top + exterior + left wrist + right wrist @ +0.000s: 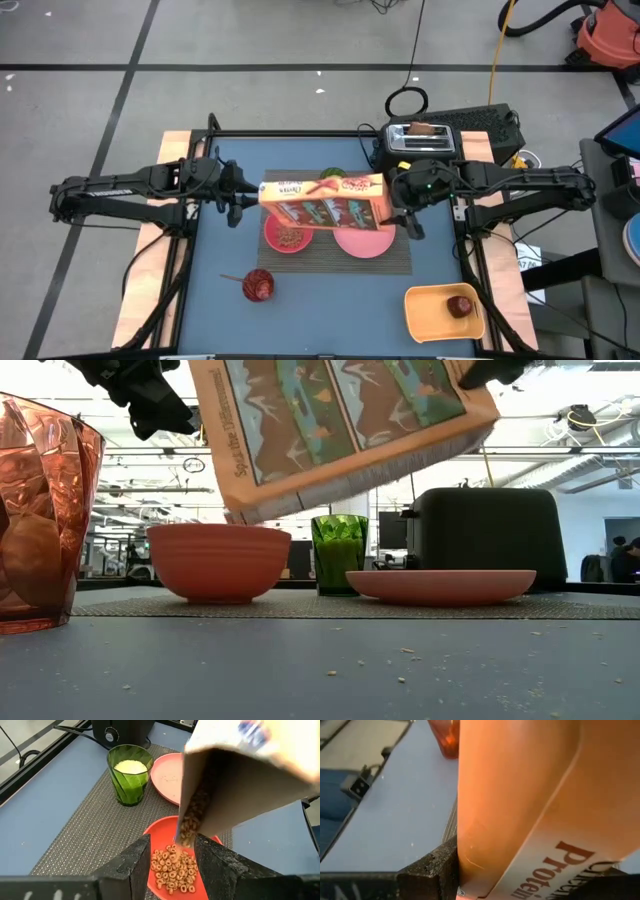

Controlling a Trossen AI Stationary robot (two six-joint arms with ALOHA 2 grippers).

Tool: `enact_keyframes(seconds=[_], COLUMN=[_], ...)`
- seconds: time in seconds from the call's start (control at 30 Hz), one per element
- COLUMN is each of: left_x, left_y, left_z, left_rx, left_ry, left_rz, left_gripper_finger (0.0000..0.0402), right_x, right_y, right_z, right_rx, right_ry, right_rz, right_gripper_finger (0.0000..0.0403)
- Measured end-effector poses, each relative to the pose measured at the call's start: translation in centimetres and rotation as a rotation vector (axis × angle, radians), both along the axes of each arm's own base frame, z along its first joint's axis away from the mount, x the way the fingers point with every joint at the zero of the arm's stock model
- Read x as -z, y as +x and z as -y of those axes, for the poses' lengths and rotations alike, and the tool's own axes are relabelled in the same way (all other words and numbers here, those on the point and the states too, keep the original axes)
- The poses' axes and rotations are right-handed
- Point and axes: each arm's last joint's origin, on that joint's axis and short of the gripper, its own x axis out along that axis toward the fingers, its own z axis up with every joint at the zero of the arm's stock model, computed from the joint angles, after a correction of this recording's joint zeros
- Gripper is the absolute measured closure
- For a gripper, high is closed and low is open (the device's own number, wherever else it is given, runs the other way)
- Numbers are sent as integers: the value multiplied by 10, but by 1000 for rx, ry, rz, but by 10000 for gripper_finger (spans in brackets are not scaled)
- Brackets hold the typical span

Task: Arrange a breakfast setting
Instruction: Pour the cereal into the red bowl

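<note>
Right gripper [398, 207] clamped on tilted orange Cheerios cereal box [324, 201], cereal dropping into pink-red bowl [172, 857]; left gripper [236, 195] alongside, fingers apart.

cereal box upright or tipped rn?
Tipped. The Cheerios cereal box is held by the right gripper, open end lowest over the pink-red bowl, with cereal spilling into it.

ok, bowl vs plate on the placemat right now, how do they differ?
The bowl is deep and round-sided; the plate is shallow and flat. The bowl holds cereal rings, pouring in from the tilted cereal box; the plate looks bare. Both are pinkish-red and sit on the striped placemat.
</note>
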Motion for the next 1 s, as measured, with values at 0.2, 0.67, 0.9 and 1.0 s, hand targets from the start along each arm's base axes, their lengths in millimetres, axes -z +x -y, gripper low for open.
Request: enact_keyframes(seconds=[0.2, 0.67, 0.9, 1.0], left_x=[0, 0, 0, 0], left_y=[0, 0, 0, 0], left_z=[0, 0, 0, 0], left_rx=[0, -2, -4, 0], left_ry=[-1, -3, -6, 0], left_rz=[0, 1, 1, 0], left_gripper_finger=[245, 245, 245, 245], right_x=[4, -1, 1, -2], right_y=[-3, -1, -3, 0], right_z=[0, 0, 0, 0], right_rx=[0, -1, 1, -2], right_ry=[2, 1, 0, 0], right_rz=[-55, 8, -27, 24], right_gripper_finger=[195, 195, 195, 195])
